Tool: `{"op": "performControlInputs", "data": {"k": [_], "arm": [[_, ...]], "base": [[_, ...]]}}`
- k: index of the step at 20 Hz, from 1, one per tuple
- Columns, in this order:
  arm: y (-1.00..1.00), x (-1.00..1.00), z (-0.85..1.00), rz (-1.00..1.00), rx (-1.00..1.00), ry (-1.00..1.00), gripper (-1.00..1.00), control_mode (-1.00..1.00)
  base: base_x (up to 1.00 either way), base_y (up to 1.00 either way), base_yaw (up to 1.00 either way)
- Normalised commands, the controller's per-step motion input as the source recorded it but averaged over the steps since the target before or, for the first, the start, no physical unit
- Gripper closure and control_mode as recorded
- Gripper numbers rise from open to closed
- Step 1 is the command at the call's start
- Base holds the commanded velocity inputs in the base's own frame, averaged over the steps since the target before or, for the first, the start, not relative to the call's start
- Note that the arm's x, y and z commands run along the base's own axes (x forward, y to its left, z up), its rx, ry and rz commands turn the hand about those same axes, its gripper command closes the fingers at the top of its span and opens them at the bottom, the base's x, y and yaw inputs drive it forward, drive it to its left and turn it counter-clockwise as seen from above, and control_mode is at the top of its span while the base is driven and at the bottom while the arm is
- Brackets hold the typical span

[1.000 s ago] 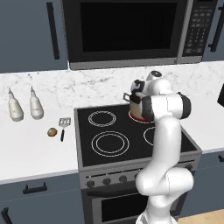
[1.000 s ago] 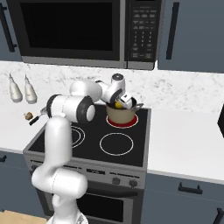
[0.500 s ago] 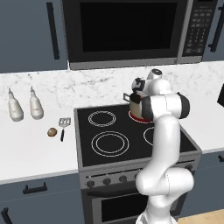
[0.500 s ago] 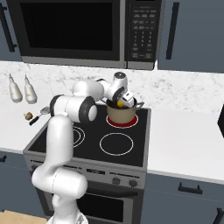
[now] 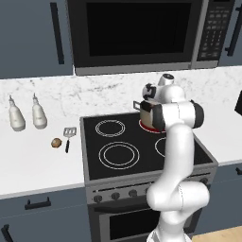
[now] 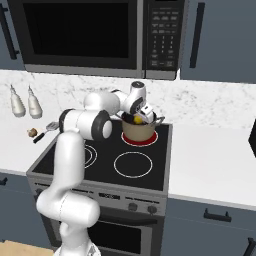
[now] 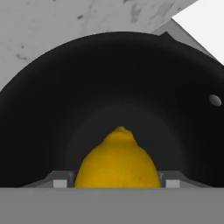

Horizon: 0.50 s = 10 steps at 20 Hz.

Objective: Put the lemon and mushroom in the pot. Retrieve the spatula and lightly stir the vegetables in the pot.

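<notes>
The tan pot [image 6: 138, 131] stands on the stove's back right burner; in the left base view my arm hides most of the pot [image 5: 144, 112]. My gripper [image 6: 138, 118] hangs in the pot's mouth, shut on the yellow lemon [image 6: 136, 119]. In the hand view the lemon [image 7: 117, 162] sits between the gripper's [image 7: 117, 183] tips above the pot's dark inside [image 7: 113, 87]. The brown mushroom [image 5: 56, 142] [image 6: 32, 132] lies on the counter left of the stove. Right beside it lies the spatula [image 5: 69, 134] [image 6: 47, 130].
Two pale bottles [image 5: 16, 118] [image 5: 38, 116] stand against the backsplash left of the stove [image 5: 118, 151]. A microwave [image 5: 137, 33] hangs over the cooktop. White counter [image 6: 215, 160] stretches to the right of the stove.
</notes>
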Motion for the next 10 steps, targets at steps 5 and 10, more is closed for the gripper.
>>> {"op": "performControlInputs", "data": {"k": [5, 10], "arm": [[0.00, -0.06, -0.03, 0.00, 0.00, 0.00, -1.00, -1.00], [0.00, -0.21, 0.00, 0.00, 0.00, -0.03, -1.00, -1.00]], "base": [[0.00, 0.00, 0.00], [0.00, 0.00, 0.00]]}}
